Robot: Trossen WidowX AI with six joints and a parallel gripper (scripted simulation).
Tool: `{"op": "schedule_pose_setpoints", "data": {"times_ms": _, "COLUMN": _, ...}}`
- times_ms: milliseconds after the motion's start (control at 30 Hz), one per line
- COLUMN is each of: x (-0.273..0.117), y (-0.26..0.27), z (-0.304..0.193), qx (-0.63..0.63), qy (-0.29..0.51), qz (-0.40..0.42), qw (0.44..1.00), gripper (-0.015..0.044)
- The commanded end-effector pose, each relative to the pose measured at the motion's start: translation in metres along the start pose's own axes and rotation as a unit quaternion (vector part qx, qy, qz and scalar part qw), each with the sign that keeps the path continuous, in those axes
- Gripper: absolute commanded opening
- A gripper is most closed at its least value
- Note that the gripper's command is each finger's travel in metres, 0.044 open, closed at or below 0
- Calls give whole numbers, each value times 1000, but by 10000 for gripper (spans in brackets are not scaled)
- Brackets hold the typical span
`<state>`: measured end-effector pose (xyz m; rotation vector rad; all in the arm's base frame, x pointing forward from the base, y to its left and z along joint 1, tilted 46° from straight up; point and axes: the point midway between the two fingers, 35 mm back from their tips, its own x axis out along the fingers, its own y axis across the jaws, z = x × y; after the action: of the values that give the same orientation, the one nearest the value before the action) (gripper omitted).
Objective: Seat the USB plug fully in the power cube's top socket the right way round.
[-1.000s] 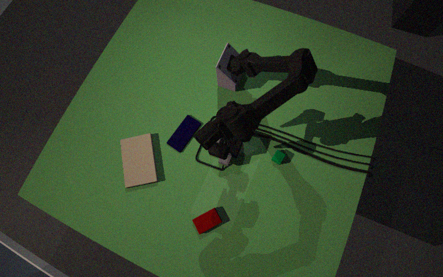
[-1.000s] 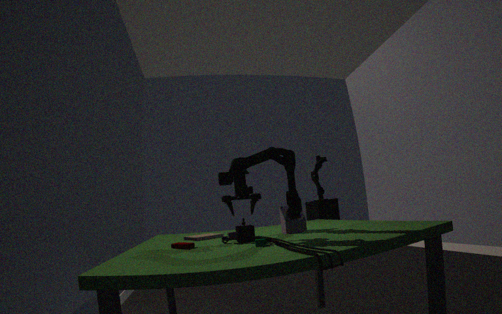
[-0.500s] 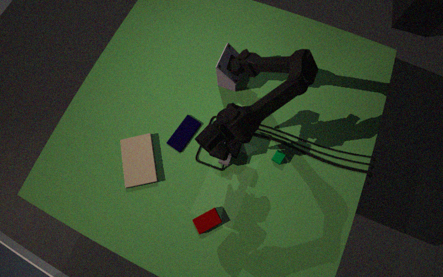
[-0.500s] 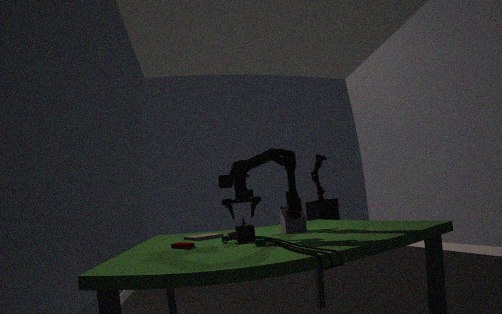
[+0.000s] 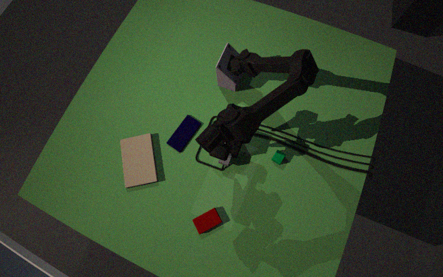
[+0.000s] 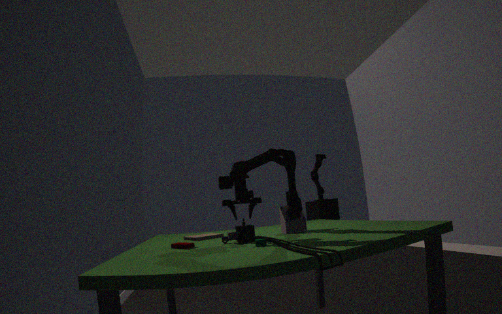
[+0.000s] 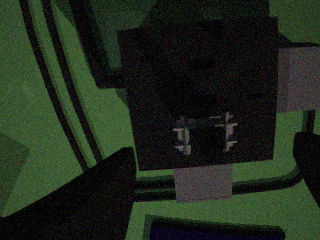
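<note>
The dark power cube [image 6: 244, 234] [image 7: 155, 120] stands on the green table [image 5: 156, 81] [image 6: 207, 262]. The dark USB plug [image 6: 243, 222] [image 7: 207, 141] stands up from its top; silver metal parts show around it in the wrist view. How deep it sits and which way round it is cannot be told. My gripper [image 6: 243, 218] [image 7: 215, 151] is open, pointing down above the cube, with its fingertips on either side of the plug and slightly above it, not visibly touching it. In the top view the arm hides the cube and plug.
Pale plugs [image 7: 202, 184] [image 7: 302, 79] stick out of two cube sides. Black cables [image 5: 326, 156] [image 6: 296, 248] run to the table edge. Around lie a green block [image 5: 278, 157] [image 6: 261, 242], a blue block [image 5: 183, 133], a red block [image 5: 207, 221] [image 6: 182, 245] and a tan slab [image 5: 138, 160] [image 6: 203, 236].
</note>
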<state>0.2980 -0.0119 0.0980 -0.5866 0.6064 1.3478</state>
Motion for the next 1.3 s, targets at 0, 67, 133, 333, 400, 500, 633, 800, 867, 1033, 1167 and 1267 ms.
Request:
{"op": "schedule_pose_setpoints", "data": {"times_ms": 0, "x": 0, "y": 0, "z": 0, "qx": 0, "qy": 0, "qz": 0, "qw": 1000, "gripper": 230}}
{"op": "schedule_pose_setpoints", "data": {"times_ms": 67, "x": 0, "y": 0, "z": 0, "qx": 0, "qy": 0, "qz": 0, "qw": 1000, "gripper": 177}}
{"op": "schedule_pose_setpoints", "data": {"times_ms": 133, "x": 0, "y": 0, "z": 0, "qx": 0, "qy": 0, "qz": 0, "qw": 1000, "gripper": 125}}
{"op": "schedule_pose_setpoints", "data": {"times_ms": 333, "x": 0, "y": 0, "z": 0, "qx": 0, "qy": 0, "qz": 0, "qw": 1000, "gripper": 7}}
{"op": "schedule_pose_setpoints", "data": {"times_ms": 400, "x": 0, "y": 0, "z": 0, "qx": 0, "qy": 0, "qz": 0, "qw": 1000, "gripper": 0}}
{"op": "schedule_pose_setpoints", "data": {"times_ms": 500, "x": 0, "y": 0, "z": 0, "qx": 0, "qy": 0, "qz": 0, "qw": 1000, "gripper": 0}}
{"op": "schedule_pose_setpoints", "data": {"times_ms": 633, "x": 0, "y": 0, "z": 0, "qx": 0, "qy": 0, "qz": 0, "qw": 1000, "gripper": 0}}
{"op": "schedule_pose_setpoints", "data": {"times_ms": 800, "x": 0, "y": 0, "z": 0, "qx": 0, "qy": 0, "qz": 0, "qw": 1000, "gripper": 0}}
{"op": "schedule_pose_setpoints", "data": {"times_ms": 867, "x": 0, "y": 0, "z": 0, "qx": 0, "qy": 0, "qz": 0, "qw": 1000, "gripper": 0}}
{"op": "schedule_pose_setpoints", "data": {"times_ms": 1033, "x": -2, "y": 0, "z": 0, "qx": 0, "qy": 0, "qz": 0, "qw": 1000, "gripper": 0}}
{"op": "schedule_pose_setpoints", "data": {"times_ms": 1167, "x": -5, "y": 0, "z": 0, "qx": 0, "qy": 0, "qz": 0, "qw": 1000, "gripper": 0}}
{"op": "schedule_pose_setpoints", "data": {"times_ms": 1267, "x": -7, "y": 0, "z": 0, "qx": 0, "qy": 0, "qz": 0, "qw": 1000, "gripper": 0}}
